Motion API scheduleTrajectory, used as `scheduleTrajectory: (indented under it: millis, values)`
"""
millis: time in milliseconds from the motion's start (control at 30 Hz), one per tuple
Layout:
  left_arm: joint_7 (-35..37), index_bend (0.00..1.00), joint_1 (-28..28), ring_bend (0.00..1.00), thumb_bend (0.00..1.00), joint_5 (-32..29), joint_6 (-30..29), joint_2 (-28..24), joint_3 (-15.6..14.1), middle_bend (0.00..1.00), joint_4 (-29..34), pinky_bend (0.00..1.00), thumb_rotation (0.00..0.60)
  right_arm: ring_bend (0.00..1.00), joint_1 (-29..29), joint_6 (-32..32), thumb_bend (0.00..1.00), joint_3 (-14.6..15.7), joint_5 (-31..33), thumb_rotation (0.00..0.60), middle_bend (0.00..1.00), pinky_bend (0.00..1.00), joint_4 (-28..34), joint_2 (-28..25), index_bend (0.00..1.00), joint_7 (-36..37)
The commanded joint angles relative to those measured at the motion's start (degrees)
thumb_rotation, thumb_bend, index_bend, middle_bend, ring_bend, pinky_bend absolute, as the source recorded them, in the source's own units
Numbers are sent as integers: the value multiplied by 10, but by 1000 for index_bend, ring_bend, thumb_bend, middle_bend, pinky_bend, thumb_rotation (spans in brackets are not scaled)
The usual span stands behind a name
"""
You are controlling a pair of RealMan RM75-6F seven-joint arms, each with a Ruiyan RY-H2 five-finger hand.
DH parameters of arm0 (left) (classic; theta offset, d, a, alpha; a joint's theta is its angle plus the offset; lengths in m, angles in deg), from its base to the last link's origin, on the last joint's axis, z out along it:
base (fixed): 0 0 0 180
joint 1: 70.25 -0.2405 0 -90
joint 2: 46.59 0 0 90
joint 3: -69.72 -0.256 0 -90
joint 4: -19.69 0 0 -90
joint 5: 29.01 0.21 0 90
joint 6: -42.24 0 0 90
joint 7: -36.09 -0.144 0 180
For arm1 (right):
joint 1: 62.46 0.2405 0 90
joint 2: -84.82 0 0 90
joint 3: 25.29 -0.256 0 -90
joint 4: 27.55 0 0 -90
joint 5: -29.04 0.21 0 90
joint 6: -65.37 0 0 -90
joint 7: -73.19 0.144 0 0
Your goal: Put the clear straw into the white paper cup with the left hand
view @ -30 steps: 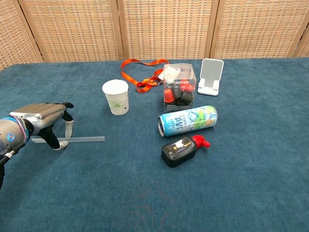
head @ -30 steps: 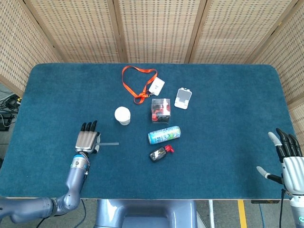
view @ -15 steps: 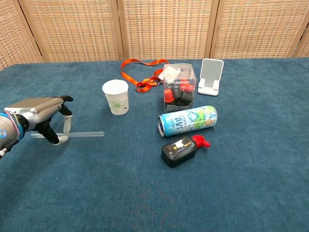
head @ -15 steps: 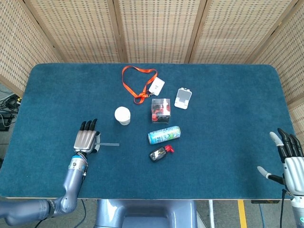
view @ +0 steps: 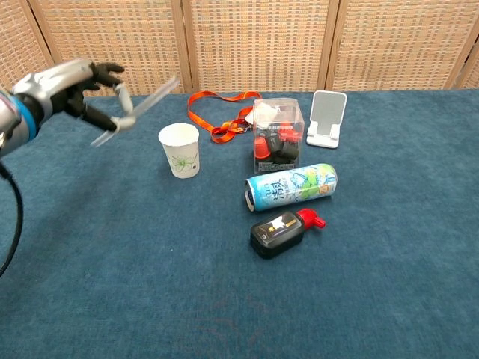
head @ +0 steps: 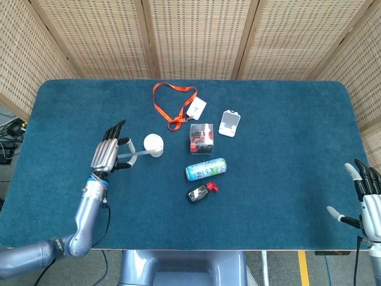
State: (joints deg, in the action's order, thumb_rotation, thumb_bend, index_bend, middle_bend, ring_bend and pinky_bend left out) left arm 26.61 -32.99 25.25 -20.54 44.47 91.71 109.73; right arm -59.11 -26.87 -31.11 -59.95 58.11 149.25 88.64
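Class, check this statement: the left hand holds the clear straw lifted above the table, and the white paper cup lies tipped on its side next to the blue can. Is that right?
Not quite. The cup stands upright with its opening facing up, as the chest view shows; it is not on its side. The rest holds: the left hand holds the straw lifted above the table, and the can lies nearby.

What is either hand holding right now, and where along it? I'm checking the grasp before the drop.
The left hand pinches the clear straw near its middle. The right hand holds nothing.
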Motion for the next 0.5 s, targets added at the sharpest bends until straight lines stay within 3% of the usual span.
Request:
scheduleTrajectory:
  millis: [33, 200, 500]
  values:
    - [108, 668, 38, 0, 378, -15, 77, -4, 71, 0, -24, 38, 600, 0, 2, 6, 84, -3, 6, 600, 0, 0, -4, 1, 104, 5]
    - [143, 669, 83, 0, 377, -34, 124, 20, 89, 0, -95, 37, 600, 0, 5, 19, 85, -5, 17, 600, 0, 0, -10, 3, 104, 8]
    - [166, 671, 145, 0, 377, -51, 180, 72, 84, 0, -214, 34, 600, 0, 10, 37, 84, -13, 39, 600, 0, 0, -23, 6, 104, 19]
